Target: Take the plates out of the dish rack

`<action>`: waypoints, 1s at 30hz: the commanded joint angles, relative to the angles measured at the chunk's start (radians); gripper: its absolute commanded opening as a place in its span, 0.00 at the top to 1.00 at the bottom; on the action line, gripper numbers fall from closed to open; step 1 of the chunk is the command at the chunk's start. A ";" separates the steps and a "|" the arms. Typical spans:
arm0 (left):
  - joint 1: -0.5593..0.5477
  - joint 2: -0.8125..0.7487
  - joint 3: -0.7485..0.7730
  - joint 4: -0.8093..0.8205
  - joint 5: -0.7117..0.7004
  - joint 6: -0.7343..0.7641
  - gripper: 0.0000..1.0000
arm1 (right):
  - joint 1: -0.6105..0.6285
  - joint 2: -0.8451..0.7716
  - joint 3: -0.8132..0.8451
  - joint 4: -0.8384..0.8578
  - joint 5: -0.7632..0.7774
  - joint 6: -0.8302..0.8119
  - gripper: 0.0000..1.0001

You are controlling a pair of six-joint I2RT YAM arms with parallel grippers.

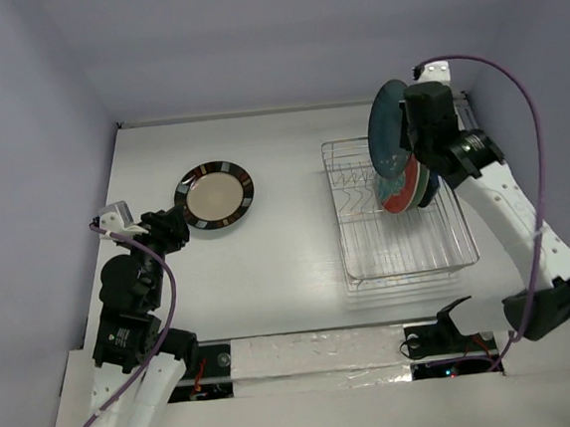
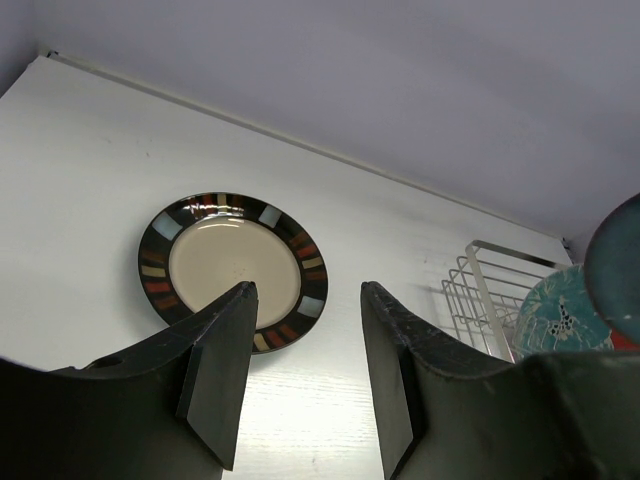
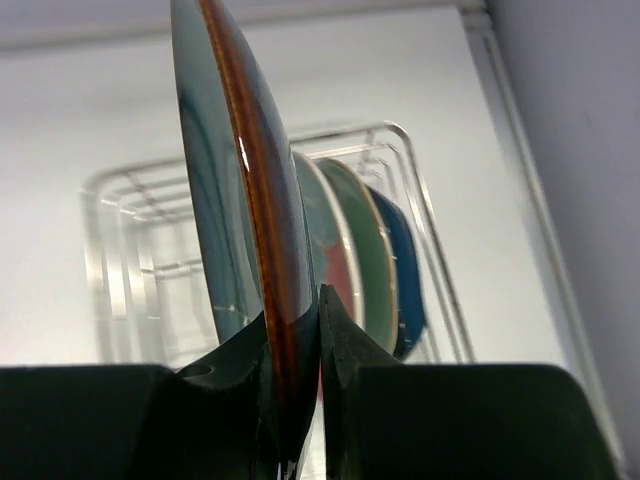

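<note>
A: Step now?
B: R gripper clamped on teal plate rim, plate upright over dish rack, far right. L gripper jaws apart, empty.
A: Next?
B: Prob. carry it left, lay flat nr striped plate.

The white table carries a dark-rimmed plate lying flat at left (cream centre) and the wire dish rack at right.

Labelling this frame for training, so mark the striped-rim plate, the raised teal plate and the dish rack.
striped-rim plate (image 1: 216, 196): top view, its cream centre.
raised teal plate (image 1: 388, 139): top view, its teal face.
dish rack (image 1: 408, 251): top view, bare grid base.
</note>
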 commanded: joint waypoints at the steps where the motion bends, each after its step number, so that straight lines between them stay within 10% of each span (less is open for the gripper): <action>1: -0.002 0.006 -0.010 0.039 0.003 -0.001 0.57 | 0.026 -0.146 0.027 0.236 -0.117 0.092 1.00; 9: -0.002 0.013 -0.012 0.039 0.003 -0.001 0.57 | 0.141 -0.041 -0.193 0.737 -0.640 0.431 1.00; 19: -0.002 0.012 -0.010 0.034 0.003 -0.003 0.57 | 0.273 0.394 -0.061 1.085 -0.694 0.762 1.00; 30: -0.002 0.009 -0.007 0.033 0.003 -0.001 0.57 | 0.338 0.714 0.111 1.104 -0.702 0.886 1.00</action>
